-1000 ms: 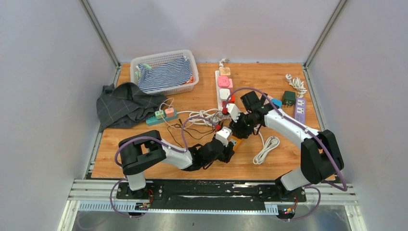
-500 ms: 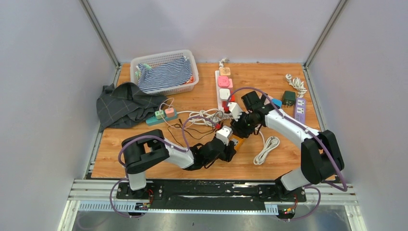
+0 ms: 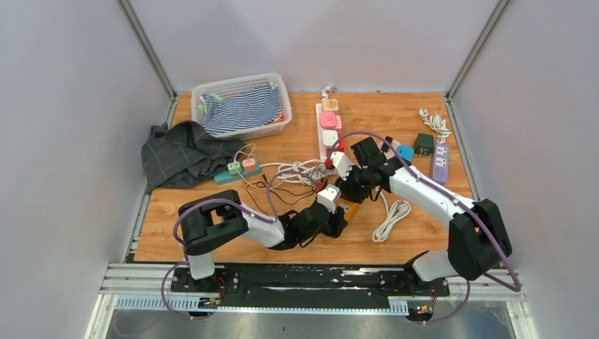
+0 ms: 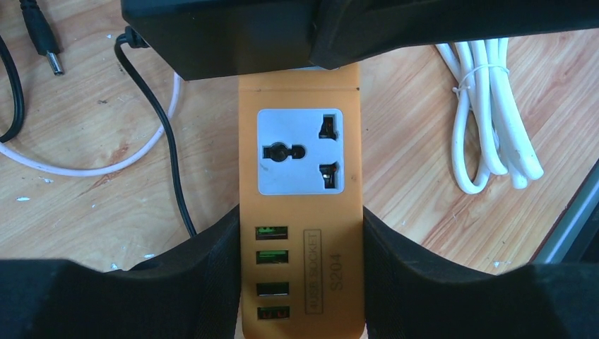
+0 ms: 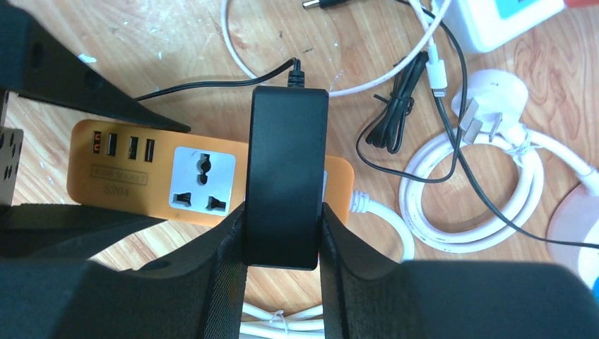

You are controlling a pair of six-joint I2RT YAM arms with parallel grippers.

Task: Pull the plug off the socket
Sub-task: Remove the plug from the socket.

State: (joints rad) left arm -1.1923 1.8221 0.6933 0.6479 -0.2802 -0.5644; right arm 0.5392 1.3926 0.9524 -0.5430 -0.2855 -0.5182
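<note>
The socket strip is orange, with a light grey outlet face, and two of its small ports are green inside. The plug is black. The table is brown wood with visible grain. The coiled cable is white. The basket is white, and the striped cloth in it is blue and white. The grey cloth has thin pale checks.

Plug atop socket, cables around

Swings the right arm's elbow outward and nearer than a second ago, lowers its white forearm off the blue adapter, baring more of it, leans the wrist above the right gripper slightly leftward, and edges the left arm's shoulder rightward.
</note>
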